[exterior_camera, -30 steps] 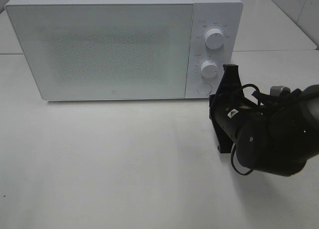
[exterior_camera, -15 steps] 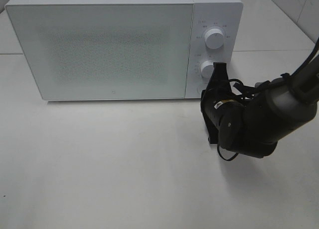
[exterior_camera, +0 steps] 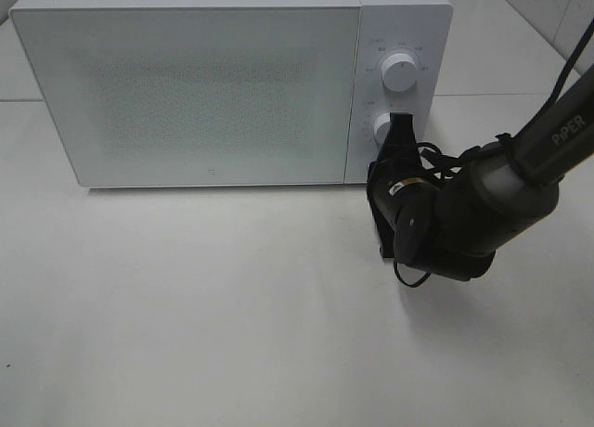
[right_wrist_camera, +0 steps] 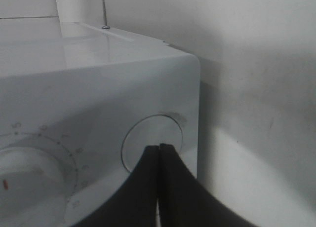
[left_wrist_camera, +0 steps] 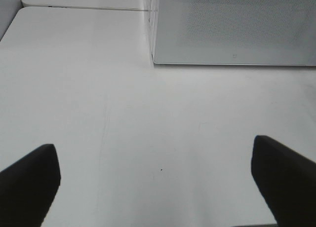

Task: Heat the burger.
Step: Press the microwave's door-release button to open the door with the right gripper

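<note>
The burger is out of view. A white microwave stands at the back of the table with its door closed. My right gripper is shut, its tips pressed together against the round button at the bottom of the control panel, just below the lower knob. In the exterior view the gripper covers that button and part of the lower knob. My left gripper is open and holds nothing, low over the bare table in front of the microwave; it does not appear in the exterior view.
The upper knob sits above the lower one on the panel. The white table spreads out in front of the microwave. The right arm reaches in from the right edge.
The right arm has swung left and in toward the microwave, bringing its shut gripper from beside the panel onto the round button. The left gripper shows no change.
</note>
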